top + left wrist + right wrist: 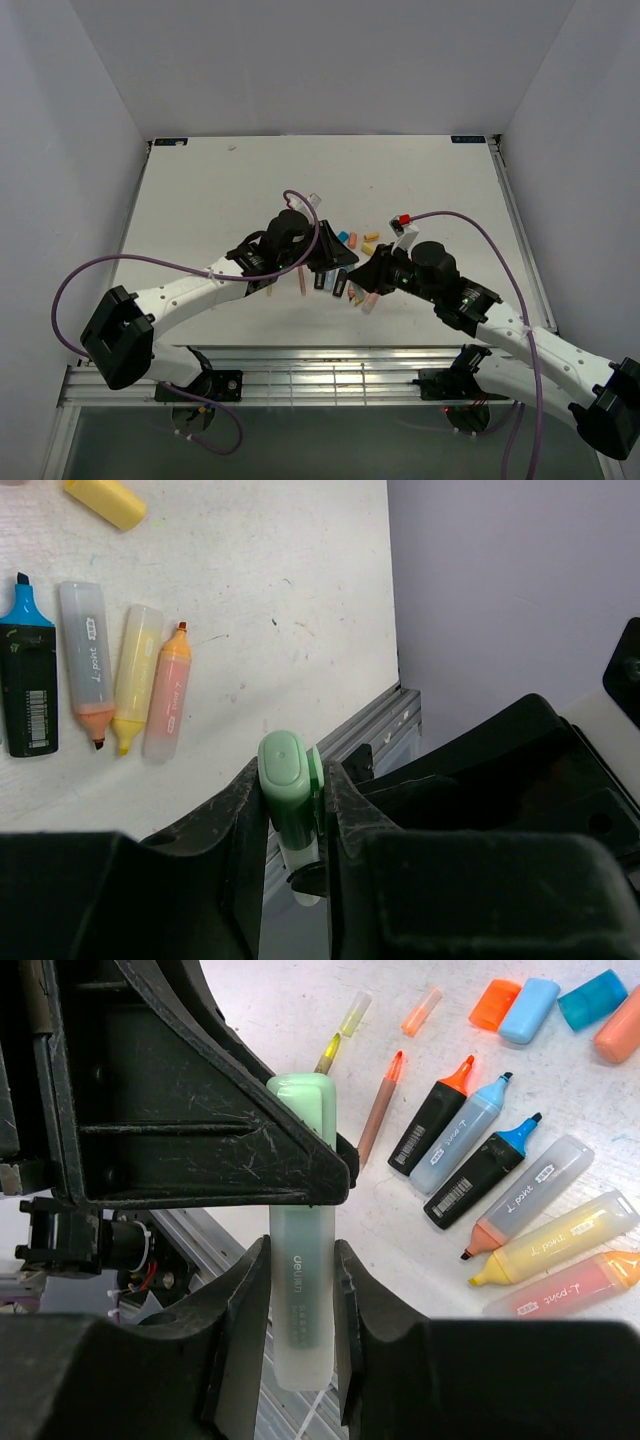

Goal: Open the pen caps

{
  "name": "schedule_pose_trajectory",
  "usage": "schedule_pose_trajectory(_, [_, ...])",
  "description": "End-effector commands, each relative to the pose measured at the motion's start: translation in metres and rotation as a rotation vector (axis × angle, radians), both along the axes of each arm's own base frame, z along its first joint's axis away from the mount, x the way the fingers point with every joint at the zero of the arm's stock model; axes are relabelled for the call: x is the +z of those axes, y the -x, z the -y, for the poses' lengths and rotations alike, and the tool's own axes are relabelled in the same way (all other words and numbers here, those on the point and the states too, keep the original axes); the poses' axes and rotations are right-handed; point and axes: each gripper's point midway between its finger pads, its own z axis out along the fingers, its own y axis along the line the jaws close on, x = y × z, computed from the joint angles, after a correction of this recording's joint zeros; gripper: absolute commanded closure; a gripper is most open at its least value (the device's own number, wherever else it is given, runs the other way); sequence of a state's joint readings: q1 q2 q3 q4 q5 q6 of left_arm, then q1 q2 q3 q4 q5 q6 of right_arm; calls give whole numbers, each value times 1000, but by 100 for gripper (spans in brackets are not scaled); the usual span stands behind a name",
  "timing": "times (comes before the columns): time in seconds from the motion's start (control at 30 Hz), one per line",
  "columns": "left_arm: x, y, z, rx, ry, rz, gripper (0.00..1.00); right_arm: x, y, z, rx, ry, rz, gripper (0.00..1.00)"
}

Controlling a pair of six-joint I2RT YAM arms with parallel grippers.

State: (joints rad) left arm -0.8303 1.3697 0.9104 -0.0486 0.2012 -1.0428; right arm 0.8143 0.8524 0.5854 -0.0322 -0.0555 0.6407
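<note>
A pale green highlighter is held in the air between both grippers, over the table. My left gripper (pixel 295 815) is shut on its green cap (pixel 285 775). My right gripper (pixel 300 1310) is shut on its frosted body (pixel 300 1305). The cap (pixel 303 1095) appears to still be on the body, but the left finger hides the joint. In the top view the two grippers (pixel 335 262) (pixel 367 278) meet tip to tip. Loose caps lie on the table: orange (pixel 495 1003), light blue (pixel 530 1008), blue (pixel 593 998), salmon (pixel 618 1035) and yellow (pixel 105 500).
Several uncapped highlighters lie in a row: black with orange tip (pixel 432 1115), pale blue (pixel 462 1135), black with blue tip (pixel 482 1170), frosted (pixel 525 1200), yellow (pixel 555 1240) and red-orange (pixel 565 1285). Two thin pens (pixel 380 1105) lie beside them. A metal rail (pixel 330 380) runs below the table edge.
</note>
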Motion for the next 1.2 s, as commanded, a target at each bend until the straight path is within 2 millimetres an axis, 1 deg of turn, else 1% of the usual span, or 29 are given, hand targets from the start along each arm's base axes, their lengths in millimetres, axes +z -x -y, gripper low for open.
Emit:
schedule_pose_trajectory(0.0, [22,-2,7,-12,46,42,73,25,-6,-8,2,-60,60,92])
schedule_pose_trajectory(0.03, [24,-1,8,-16,50,47,78,26,-5,-9,7,-62,64,92])
schedule_pose_trajectory(0.07, [25,-2,7,-14,53,47,88,25,-4,-10,16,-61,64,92])
schedule_pose_trajectory(0.1, [26,-1,9,-18,56,49,92,21,-4,-9,18,-55,62,91])
schedule_pose_trajectory(0.13, [25,-2,8,-15,56,49,96,20,-3,-10,22,-54,59,87])
schedule_pose_trajectory(0.17, [26,-3,8,-14,56,52,100,19,-3,-10,25,-55,58,79])
schedule_pose_trajectory(0.27, [27,-4,10,-11,55,56,100,10,0,-11,45,-35,46,67])
schedule_pose_trajectory(0.37, [27,-7,11,-5,56,55,100,6,0,-12,51,-21,38,62])
schedule_pose_trajectory(0.43, [31,-9,14,-7,65,59,100,4,-1,-13,53,-17,35,61])
schedule_pose_trajectory(0.47, [29,-10,15,-8,62,55,100,3,-2,-14,56,-14,36,61])
schedule_pose_trajectory(0.6, [33,-12,18,-12,68,61,100,1,-4,-17,58,-6,31,65])
schedule_pose_trajectory(0.63, [35,-13,19,-9,69,67,100,1,-4,-18,62,-7,32,71])
schedule_pose_trajectory(0.67, [37,-14,19,-8,71,72,100,0,-4,-17,60,-4,30,91])
schedule_pose_trajectory(0.7, [38,-15,19,-9,65,79,100,-1,-4,-17,57,-2,24,92])
schedule_pose_trajectory(0.8, [44,-24,17,14,33,112,100,-12,-3,-11,38,22,1,92])
schedule_pose_trajectory(0.83, [43,-28,16,22,14,116,100,-15,-2,-9,32,31,-7,92])
schedule_pose_trajectory(0.87, [53,-38,15,43,18,141,100,-19,0,-7,33,43,-16,92])
schedule_pose_trajectory(0.9, [56,-44,14,51,14,152,100,-29,4,-3,32,71,-42,92])
schedule_pose_trajectory(0.93, [49,-53,15,54,-6,146,100,-32,6,-1,33,81,-47,92])
schedule_pose_trajectory(0.97, [59,-67,12,58,15,151,100,-39,9,3,32,98,-62,92])
schedule_pose_trajectory(1.03, [60,-84,9,66,23,154,100,-47,15,9,30,107,-74,92])
schedule_pose_trajectory(1.07, [63,-102,5,86,24,165,100,-52,18,12,28,118,-88,92])
schedule_pose_trajectory(1.1, [65,-112,4,98,19,180,100,-53,20,15,26,115,-90,92])
schedule_pose_trajectory(1.13, [66,-120,2,100,3,204,100,-59,23,18,25,121,-99,92])
schedule_pose_trajectory(1.17, [71,-136,3,111,-2,226,100,-60,26,19,25,118,-109,92])
